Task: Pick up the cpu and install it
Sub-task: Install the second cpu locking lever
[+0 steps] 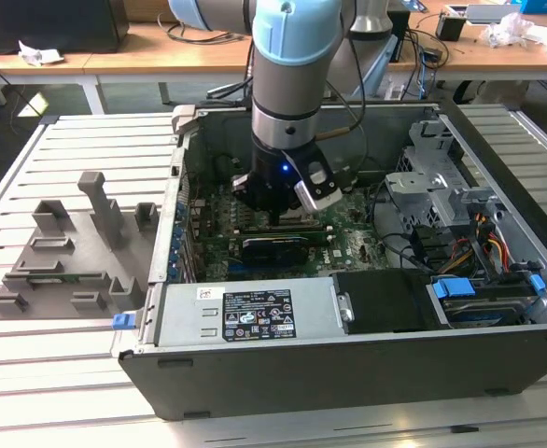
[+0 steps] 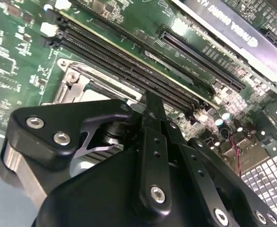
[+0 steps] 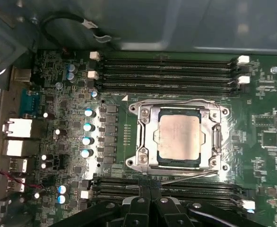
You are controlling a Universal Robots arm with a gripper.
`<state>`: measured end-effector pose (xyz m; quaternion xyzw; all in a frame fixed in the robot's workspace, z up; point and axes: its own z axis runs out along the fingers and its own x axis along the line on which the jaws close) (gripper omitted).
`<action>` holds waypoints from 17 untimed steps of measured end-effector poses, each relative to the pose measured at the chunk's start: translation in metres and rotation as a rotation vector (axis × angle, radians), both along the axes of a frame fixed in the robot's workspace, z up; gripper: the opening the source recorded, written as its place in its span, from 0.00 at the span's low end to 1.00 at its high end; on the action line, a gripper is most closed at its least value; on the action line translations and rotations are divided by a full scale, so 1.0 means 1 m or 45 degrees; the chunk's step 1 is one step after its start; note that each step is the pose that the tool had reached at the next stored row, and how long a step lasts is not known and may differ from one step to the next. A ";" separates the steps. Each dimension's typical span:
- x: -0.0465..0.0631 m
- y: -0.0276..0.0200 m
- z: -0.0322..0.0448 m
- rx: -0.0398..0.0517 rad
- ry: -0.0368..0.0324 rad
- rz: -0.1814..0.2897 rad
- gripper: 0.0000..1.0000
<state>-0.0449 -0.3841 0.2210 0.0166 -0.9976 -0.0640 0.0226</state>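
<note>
In the exterior view the arm's gripper (image 1: 283, 210) hangs low inside the open computer case (image 1: 348, 364), just over the green motherboard (image 1: 348, 247), while the grey holder tray (image 1: 68, 252) lies on the slatted tabletop (image 1: 31, 373) at the exterior view's left. In the second wrist view the black gripper body sits close over the socket's metal frame (image 2: 74, 82), and the jaws are pressed together. In the first wrist view the cpu (image 3: 178, 137) lies flat inside the socket (image 3: 145, 137), between the banks of memory slots (image 3: 167, 73).
</note>
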 end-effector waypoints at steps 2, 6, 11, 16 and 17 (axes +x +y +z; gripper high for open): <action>-0.001 -0.0001 -0.0023 0.003 -0.0001 0.000 0.11; -0.007 -0.0003 -0.0084 0.007 0.0001 0.002 0.11; -0.016 -0.0001 -0.0109 0.025 0.0000 0.006 0.11; -0.018 0.0043 -0.0152 0.039 0.0004 0.034 0.11; -0.018 0.0053 -0.0159 0.041 0.0003 0.039 0.11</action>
